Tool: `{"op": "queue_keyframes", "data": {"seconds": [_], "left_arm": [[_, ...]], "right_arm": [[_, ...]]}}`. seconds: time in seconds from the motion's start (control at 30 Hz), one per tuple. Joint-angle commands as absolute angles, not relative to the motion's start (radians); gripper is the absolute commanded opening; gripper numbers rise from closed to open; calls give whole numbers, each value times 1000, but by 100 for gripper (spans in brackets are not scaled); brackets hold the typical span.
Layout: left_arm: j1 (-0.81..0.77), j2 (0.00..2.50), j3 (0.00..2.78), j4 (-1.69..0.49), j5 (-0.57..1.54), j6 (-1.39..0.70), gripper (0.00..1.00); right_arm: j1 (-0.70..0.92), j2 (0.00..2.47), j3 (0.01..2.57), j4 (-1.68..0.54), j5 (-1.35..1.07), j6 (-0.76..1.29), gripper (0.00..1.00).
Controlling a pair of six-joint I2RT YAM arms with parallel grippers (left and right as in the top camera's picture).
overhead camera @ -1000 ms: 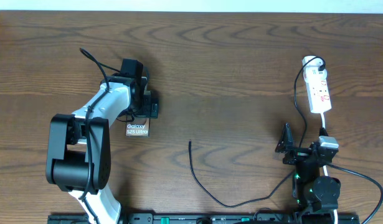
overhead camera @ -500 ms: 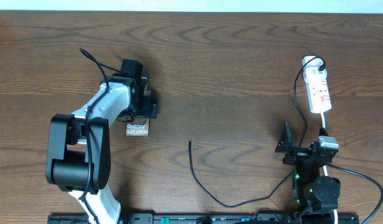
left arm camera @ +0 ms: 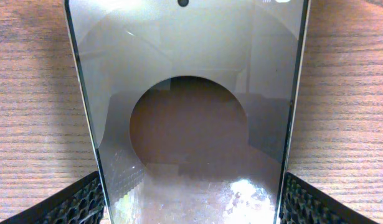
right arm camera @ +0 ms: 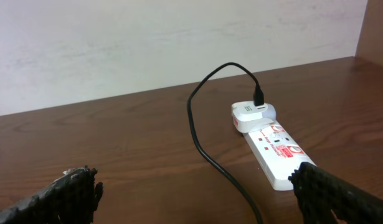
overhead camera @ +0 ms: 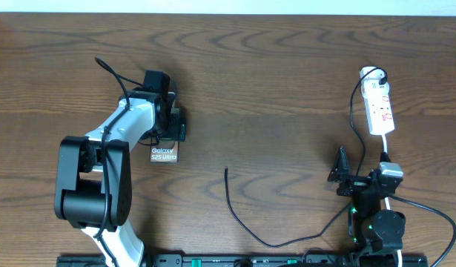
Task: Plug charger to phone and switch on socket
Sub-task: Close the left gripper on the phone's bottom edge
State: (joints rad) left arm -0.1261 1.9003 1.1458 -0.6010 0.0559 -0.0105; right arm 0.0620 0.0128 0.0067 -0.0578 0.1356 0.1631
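The phone [overhead camera: 164, 154] lies flat at left-centre, its white lettering showing below my left gripper [overhead camera: 173, 126]. In the left wrist view the phone's glossy face [left arm camera: 191, 93] fills the frame and my left gripper [left arm camera: 191, 208] has both fingers beside its long edges, not yet shut on it. The charger's loose tip [overhead camera: 226, 171] lies on the table mid-front. Its black cable [overhead camera: 250, 230] loops along the front, then rises to the adapter on the socket [overhead camera: 380, 110] at far right. My right gripper [overhead camera: 352, 180] is open and empty, near the socket [right arm camera: 278, 149] and the cable [right arm camera: 207, 149].
Wooden table [overhead camera: 287, 89]. A white wall [right arm camera: 147, 43] rises behind the table's far edge. The socket's white cord [overhead camera: 388, 152] and black robot wires [overhead camera: 428, 211] run past my right arm's base at the front right.
My left gripper's fingers have closed in slightly on the phone's edges. The right arm, the cable and the socket have not moved.
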Motion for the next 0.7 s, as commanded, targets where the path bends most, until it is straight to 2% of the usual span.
{"op": "queue_keyframes", "data": {"seconds": [0.0, 0.23, 0.3, 0.6, 0.67], "left_arm": [[-124, 1947, 1100, -619, 39, 3, 85], [-124, 1947, 1100, -619, 40, 3, 84], [-124, 1947, 1100, -619, 40, 3, 80], [-124, 1947, 1100, -619, 39, 3, 78], [-124, 1947, 1100, -619, 40, 3, 74]], "right_arm": [[56, 11, 6, -61, 148, 148, 99], [56, 11, 6, -61, 148, 148, 99], [56, 11, 6, -61, 148, 148, 99], [56, 11, 6, -61, 148, 148, 99], [56, 11, 6, -61, 148, 148, 99]]}}
